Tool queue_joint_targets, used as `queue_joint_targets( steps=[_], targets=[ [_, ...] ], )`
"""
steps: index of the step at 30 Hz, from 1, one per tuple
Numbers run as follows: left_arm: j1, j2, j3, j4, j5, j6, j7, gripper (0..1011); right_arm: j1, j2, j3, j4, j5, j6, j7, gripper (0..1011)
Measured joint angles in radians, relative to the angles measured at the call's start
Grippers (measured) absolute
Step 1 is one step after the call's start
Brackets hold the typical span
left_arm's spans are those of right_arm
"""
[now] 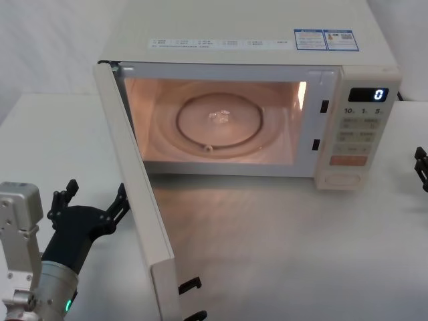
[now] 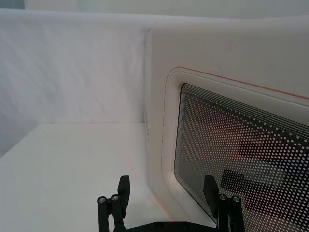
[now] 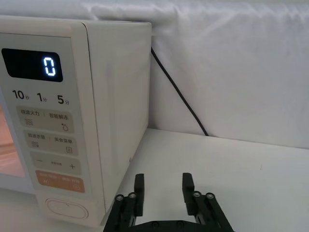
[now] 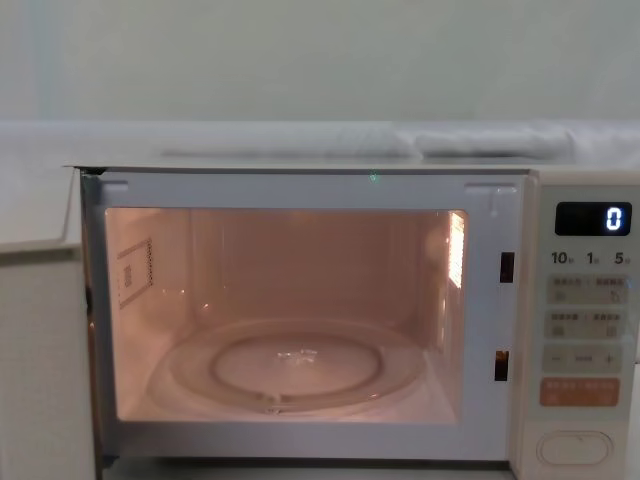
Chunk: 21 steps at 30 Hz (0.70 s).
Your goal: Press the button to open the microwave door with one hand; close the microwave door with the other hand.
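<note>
Cream-white, the door (image 1: pixel 137 200) stands swung wide open, hinged at the oven's left and reaching toward six o'clock in the head view, its latch hooks at the near edge. The lit cavity (image 4: pixel 280 310) with its glass turntable (image 1: pixel 221 124) is bare to view. The button (image 1: pixel 342 178) sits at the foot of the control panel (image 1: pixel 358 134), at about three o'clock from the cavity, under the orange key (image 3: pixel 59 181); the display (image 4: pixel 593 218) reads 0.

The left gripper (image 1: pixel 93 204), fingers apart, hovers just beside the door's outer face at nine o'clock of it, the window (image 2: pixel 241 154) close ahead of its fingers (image 2: pixel 124 188). The right gripper (image 3: pixel 164 191), also spread, sits off the oven's right side, well apart from the button.

Opening looks done; closing remains. Risks, as I judge them: an open finger catching the door's edge or sliding along the smooth face, a push too near the hinge stalling, or a weak shove leaving the hooks unlatched.
</note>
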Motion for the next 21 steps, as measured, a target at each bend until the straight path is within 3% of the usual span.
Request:
queue_joint_targets(
  steps=[13, 18, 21],
  targets=[
    [0.0, 0.0, 0.0, 0.0, 0.0, 0.0, 0.0, 1001, 0.0, -0.001, 0.0, -0.001, -0.001, 0.0, -0.002, 888],
    [0.0, 0.0, 0.0, 0.0, 0.0, 0.0, 0.0, 1001, 0.0, -0.001, 0.0, -0.001, -0.001, 0.0, -0.002, 996],
    [0.0, 0.0, 0.0, 0.0, 0.0, 0.0, 0.0, 1001, 0.0, -0.001, 0.0, -0.001, -0.002, 0.0, -0.002, 1002]
  ],
)
